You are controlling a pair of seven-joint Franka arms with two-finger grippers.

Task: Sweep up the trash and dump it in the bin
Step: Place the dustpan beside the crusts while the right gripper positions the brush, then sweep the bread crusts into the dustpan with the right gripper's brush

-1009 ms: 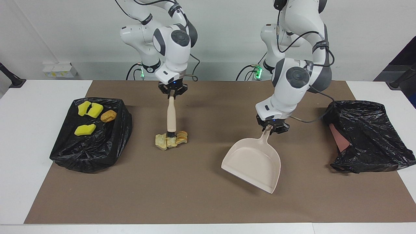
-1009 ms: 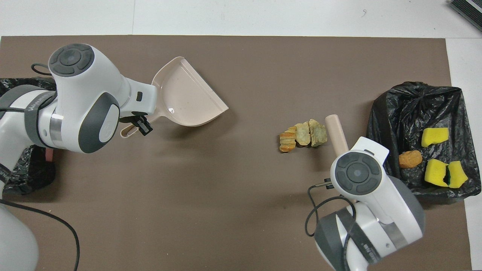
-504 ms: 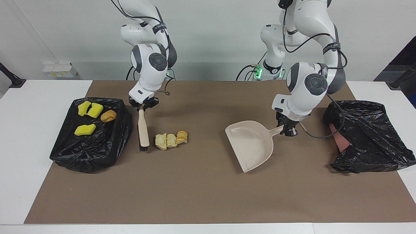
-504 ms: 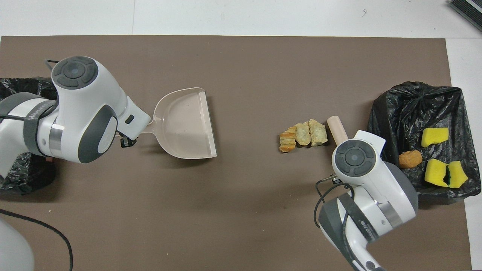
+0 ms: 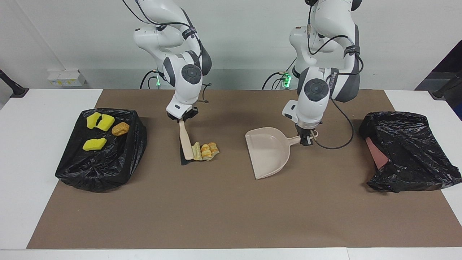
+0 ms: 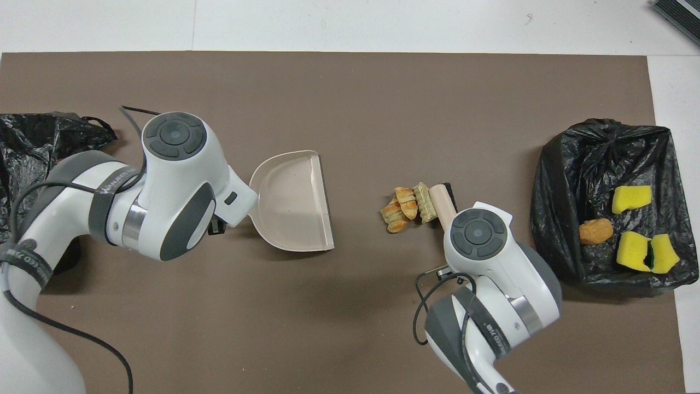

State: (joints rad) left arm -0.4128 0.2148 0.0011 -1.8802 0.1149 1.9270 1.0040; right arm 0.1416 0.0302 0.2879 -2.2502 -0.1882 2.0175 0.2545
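Observation:
Several pale and orange pastry-like trash pieces [image 5: 206, 151] [image 6: 406, 208] lie bunched mid-mat. My right gripper [image 5: 182, 117] is shut on the beige brush [image 5: 186, 141] [image 6: 442, 200], whose dark bristles [image 5: 185, 161] press against the pieces on the side toward the right arm's end. My left gripper [image 5: 306, 139] is shut on the handle of the beige dustpan [image 5: 269, 153] [image 6: 295, 202]. The pan's open mouth faces the pieces across a short gap. Yellow sponge chunks [image 5: 94, 144] [image 6: 631, 198] and a brown lump [image 5: 120, 129] lie on a black-bagged container [image 5: 104, 169]. Whether it is the bin I cannot tell.
A second black bag [image 5: 408, 151] with something pinkish under it lies at the left arm's end of the table. A brown mat [image 5: 231, 216] covers most of the white table. A cable [image 5: 339, 144] hangs from the left wrist.
The right arm lowered the brush beside the pieces and pushed them toward the dustpan. The left arm turned the pan level and slid it closer to them.

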